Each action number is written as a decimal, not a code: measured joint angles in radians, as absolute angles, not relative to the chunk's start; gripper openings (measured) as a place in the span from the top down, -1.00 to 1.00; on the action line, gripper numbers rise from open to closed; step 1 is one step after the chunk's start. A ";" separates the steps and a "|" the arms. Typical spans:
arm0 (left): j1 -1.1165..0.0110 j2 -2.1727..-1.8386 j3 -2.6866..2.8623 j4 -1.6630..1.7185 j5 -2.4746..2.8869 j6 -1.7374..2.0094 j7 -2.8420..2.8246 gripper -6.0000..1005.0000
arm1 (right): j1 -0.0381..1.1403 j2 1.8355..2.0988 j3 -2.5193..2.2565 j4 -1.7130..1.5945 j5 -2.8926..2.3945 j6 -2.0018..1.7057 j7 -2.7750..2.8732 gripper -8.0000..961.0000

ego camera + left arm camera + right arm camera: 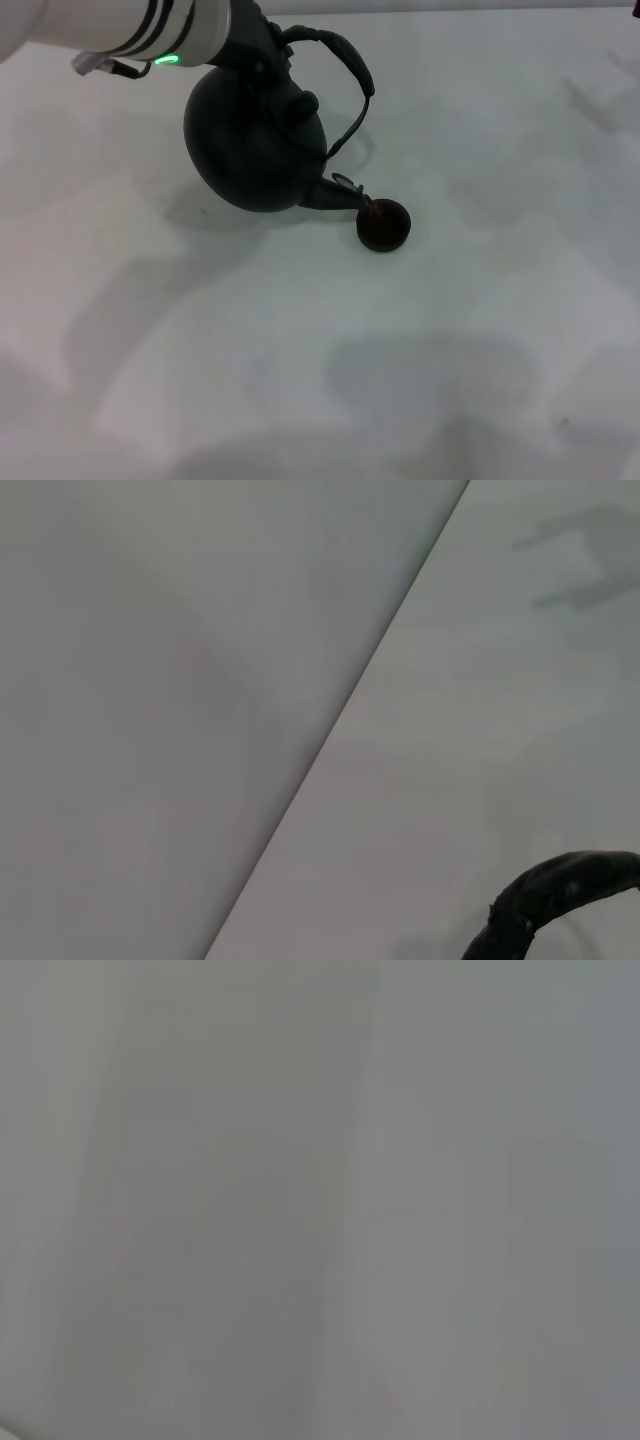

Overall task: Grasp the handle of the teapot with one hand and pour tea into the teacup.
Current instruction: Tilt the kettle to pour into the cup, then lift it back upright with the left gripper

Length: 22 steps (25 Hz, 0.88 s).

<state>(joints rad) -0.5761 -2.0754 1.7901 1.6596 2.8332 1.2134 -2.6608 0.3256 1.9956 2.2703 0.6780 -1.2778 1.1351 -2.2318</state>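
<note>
Head view: left gripper (262,52) up top-left w/ teapot (255,150) tipped, spout down at rim of teacup (384,225) on table (300,350). Jaws seem clamped on handle (345,62) at its pot-side end, though grip itself is dark, hard to read. Step: the pour, prob underway. Next: hold spout over cup, ease tilt back before overflow. Right arm's jaws open, empty.

The teapot (255,150) looks like matt black cast metal, faintly grainy. Its handle (345,58) is rough and wrapped-looking (dull sheen only). The teacup (384,225) is dark and matt. The table (480,330) is smooth, pale, matt.
</note>
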 joint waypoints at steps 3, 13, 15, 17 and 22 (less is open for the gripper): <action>-0.574 -2.075 1.790 1.660 2.833 1.213 -2.660 0.70 | 0.326 1.996 2.270 0.678 -1.278 1.135 -2.232 -0.76; -0.577 -2.075 1.790 1.655 2.833 1.213 -2.655 0.70 | 0.325 1.996 2.270 0.678 -1.278 1.133 -2.232 -0.76; -0.577 -2.075 1.790 1.655 2.833 1.213 -2.655 0.70 | 0.325 1.996 2.270 0.678 -1.278 1.132 -2.232 -0.76; -0.577 -2.075 1.790 1.655 2.833 1.213 -2.654 0.70 | 0.325 1.996 2.270 0.678 -1.278 1.131 -2.232 -0.76; -0.577 -2.075 1.790 1.655 2.833 1.213 -2.654 0.70 | 0.325 1.996 2.270 0.678 -1.278 1.130 -2.232 -0.76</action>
<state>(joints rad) -0.5768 -2.0755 1.7900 1.6551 2.8332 1.2134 -2.6540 0.3252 1.9957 2.2702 0.6780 -1.2778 1.1296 -2.2318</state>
